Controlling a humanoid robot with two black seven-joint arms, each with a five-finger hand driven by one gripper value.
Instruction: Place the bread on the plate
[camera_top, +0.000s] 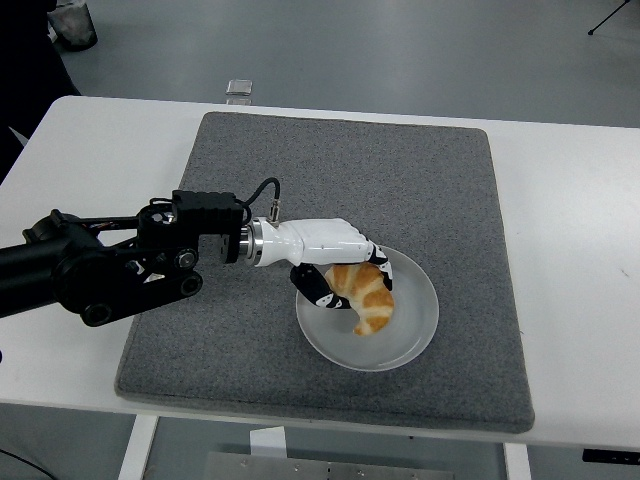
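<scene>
- Where the left arm reaches in, its white hand (335, 262) curls its fingers around the bread (366, 295), a croissant.
- Bread rests on the pale plate (415, 335).
- Plate sits on a grey mat (400, 170) covering the white worktop (570, 250).

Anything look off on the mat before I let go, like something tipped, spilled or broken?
Nothing stands out. The croissant looks whole and sits over the plate, with the left hand closed around it. The plate lies flat on the grey mat; no crumbs or spills are visible.
</scene>
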